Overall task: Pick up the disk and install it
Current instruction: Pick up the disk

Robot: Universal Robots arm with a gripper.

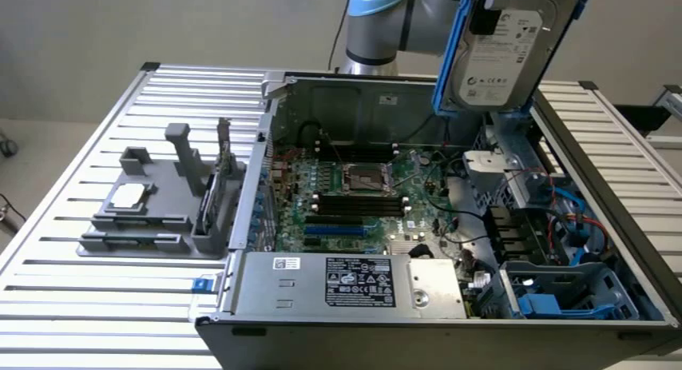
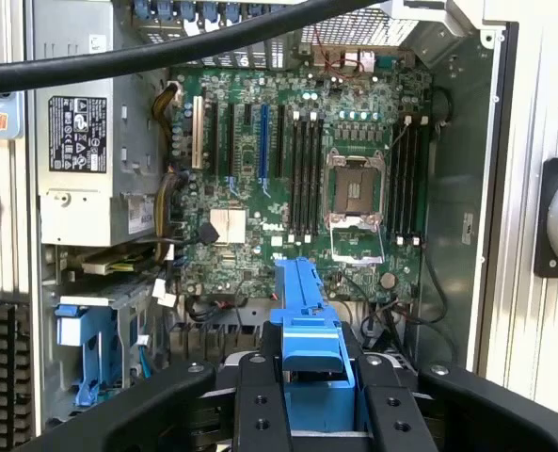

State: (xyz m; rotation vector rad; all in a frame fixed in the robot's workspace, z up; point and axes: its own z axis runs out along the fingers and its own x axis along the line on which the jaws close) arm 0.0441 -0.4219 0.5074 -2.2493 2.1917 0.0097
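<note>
The disk point(image 1: 501, 54), silver-grey with a white label and a blue carrier frame, hangs upright above the far right corner of the open computer case point(image 1: 255, 202) in the exterior view. My gripper point(image 1: 493, 2) grips it from above at the frame's upper edge. In the wrist view the blue carrier point(image 2: 307, 320) sticks out edge-on between the black fingers point(image 2: 260, 405), and my gripper point(image 2: 318, 400) is shut on it. Below it lies the motherboard point(image 2: 260, 188).
Inside the case are a grey power-supply box point(image 1: 352, 282) at the front, a blue drive bay point(image 1: 565, 294) at the exterior view's front right, and cables along the right side. A grey fixture point(image 1: 149, 210) holding a small square chip point(image 1: 128, 196) stands on the slatted table point(image 1: 85, 306).
</note>
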